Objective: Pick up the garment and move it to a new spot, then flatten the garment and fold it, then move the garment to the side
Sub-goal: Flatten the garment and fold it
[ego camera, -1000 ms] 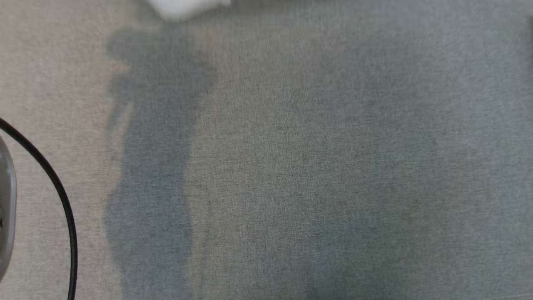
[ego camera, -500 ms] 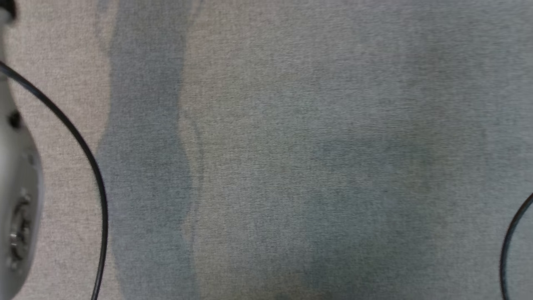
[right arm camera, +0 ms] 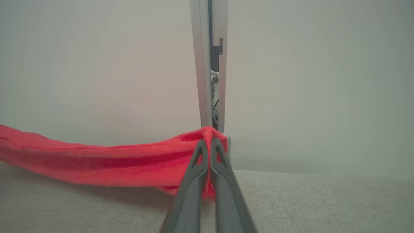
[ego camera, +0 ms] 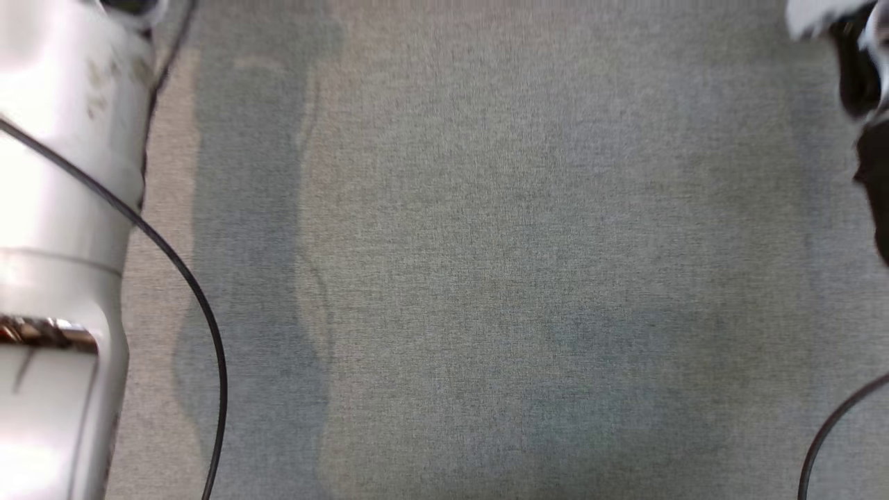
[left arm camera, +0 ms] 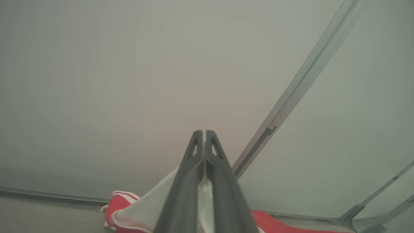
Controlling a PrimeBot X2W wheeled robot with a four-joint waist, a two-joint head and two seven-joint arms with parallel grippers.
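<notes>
The garment (right arm camera: pixel 97 161) is red. In the right wrist view it stretches away to the left, just above the grey cloth surface. My right gripper (right arm camera: pixel 208 140) is shut on its bunched end. In the left wrist view my left gripper (left arm camera: pixel 203 132) is shut, with a pale fold of the garment (left arm camera: pixel 152 207) pinched between its fingers lower down. Red cloth with white trim (left arm camera: pixel 118 207) hangs below it. In the head view my pale left forearm (ego camera: pixel 62 208) lies along the left edge. A dark, blurred part of my right arm (ego camera: pixel 868 104) sits at the top right corner.
A grey woven surface (ego camera: pixel 486 243) spreads across the head view, crossed by arm shadows. Black cables (ego camera: pixel 187 292) loop at its left and lower right. Pale wall panels joined by a metal post (right arm camera: pixel 207 64) stand behind the garment; the same framing (left arm camera: pixel 291 97) runs diagonally in the left wrist view.
The head camera has shifted over the grey surface. My left forearm now takes up far more of the left edge, and a dark part of the right arm has come in at the top right.
</notes>
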